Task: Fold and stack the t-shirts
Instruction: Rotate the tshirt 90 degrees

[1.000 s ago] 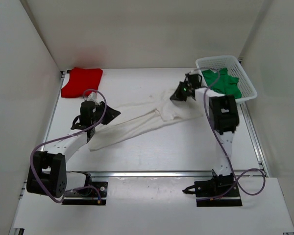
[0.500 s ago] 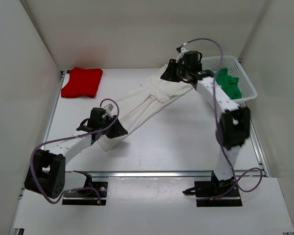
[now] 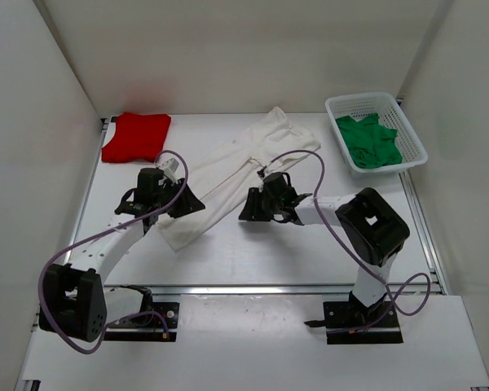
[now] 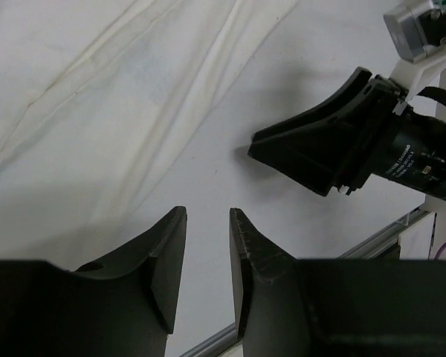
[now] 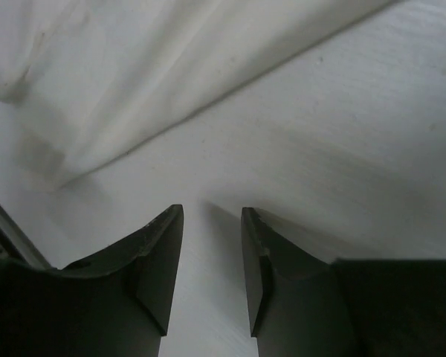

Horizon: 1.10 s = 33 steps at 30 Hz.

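White cloth is the item in work. The white t-shirt (image 3: 228, 175) lies unfolded on the worktop (image 3: 310, 252) as a long, rumpled diagonal band.

**Tool state**
- The left tool (image 4: 207, 216) has its fingers apart with nothing between them. Bare worktop shows in the gap, and the shirt lies ahead and to the left of the fingertips.
- The right tool (image 5: 211, 212) is also parted and empty, low over the worktop, with the shirt's edge just ahead of it.
- The two tools stand near each other at the band's lower half and do not touch.

**Other items**
- The red t-shirt (image 3: 136, 136) lies folded, well beyond the left tool.
- The green t-shirt (image 3: 371, 140) sits crumpled in the basket (image 3: 375, 98), well apart from the right tool.

**Probable faults from this position**
1. Missed grasp. Neither tool is over cloth, so closing here would likely pinch bare worktop. Each tool needs to advance onto the shirt's edge first.
2. Partial grasp. The band appears creased and doubled, so a shallow pinch may catch only one layer. The rest would sag and the fold would come out skewed.
3. Arm contact. With the tools this close, reaching for the same stretch of cloth risks finger-to-finger collision.
4. Uneven pull. If one tool grips before the other, the soft cloth may twist further instead of flattening.
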### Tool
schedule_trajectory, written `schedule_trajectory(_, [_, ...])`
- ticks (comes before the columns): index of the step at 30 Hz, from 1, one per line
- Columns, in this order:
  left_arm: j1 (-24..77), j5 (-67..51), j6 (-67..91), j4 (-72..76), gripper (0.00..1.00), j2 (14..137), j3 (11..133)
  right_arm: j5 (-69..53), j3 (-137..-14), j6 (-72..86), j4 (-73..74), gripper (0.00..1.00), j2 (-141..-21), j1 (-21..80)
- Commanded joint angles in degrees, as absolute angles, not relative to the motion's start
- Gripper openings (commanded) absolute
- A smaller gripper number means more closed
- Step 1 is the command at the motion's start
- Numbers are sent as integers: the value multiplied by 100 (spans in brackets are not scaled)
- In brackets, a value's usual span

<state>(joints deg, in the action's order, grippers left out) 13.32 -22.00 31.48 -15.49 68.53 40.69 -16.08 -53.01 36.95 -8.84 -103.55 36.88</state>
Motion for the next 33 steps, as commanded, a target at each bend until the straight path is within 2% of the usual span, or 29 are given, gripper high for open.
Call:
schedule_trajectory(1, [1415, -2145, 3015, -1731, 40, 6627, 4017, -1003, -5476, 4234, -1767, 37, -10449, 3832])
schedule_trajectory(5, [1459, -2013, 2962, -1731, 41, 6373, 3736, -668, -5668, 4648, -1776, 38, -11037, 3981])
schedule_trajectory(8, [1424, -2004, 2909, -1810, 41, 6363, 3718, -703, -6080, 4781, -1609, 35, -11529, 4061])
schedule_trajectory(11, [1441, -1873, 2848, -1889, 41, 6337, 3771, -818, -6310, 4808, -1406, 21, -11733, 4052])
schedule_trajectory(13, [1468, -1820, 2804, -1863, 41, 6398, 3789, -887, -6084, 4781, -1441, 3, -11628, 3947])
schedule_trajectory(14, [1520, -1845, 2839, -1889, 41, 6398, 3832, -1027, -5952, 4790, -1502, 0, -11463, 3851])
schedule_trajectory(17, [1713, -1784, 2830, -1881, 42, 6495, 3806, -1151, -4889, 4361, -1530, 0, -10488, 3430])
schedule_trajectory(19, [1915, -1714, 2856, -1846, 42, 6600, 3666, -1528, -4100, 4054, -1337, 0, -9611, 2955])
schedule_trajectory(24, [2521, -1740, 3041, -1644, 42, 6820, 3472, -2434, -3191, 3069, -257, 0, -8457, 1453])
schedule_trajectory(25, [2583, -1688, 3076, -1617, 43, 6829, 3402, -2513, -3069, 2919, -185, 1, -8298, 1285])
schedule_trajectory(27, [2829, -1618, 3085, -1582, 47, 6890, 3279, -2671, -2989, 2787, -1, 12, -8166, 933])
schedule_trajectory(29, [2909, -1722, 3137, -1539, 49, 6987, 3077, -2593, -2866, 2760, -9, 34, -7850, 835])
schedule_trajectory(30, [2944, -1784, 3190, -1399, 52, 6996, 2980, -2497, -2752, 2795, -70, 40, -7788, 757])
schedule_trajectory(33, [3084, -2091, 3339, -1020, 56, 7198, 2734, -2557, -2829, 2944, -350, 43, -7717, 520])
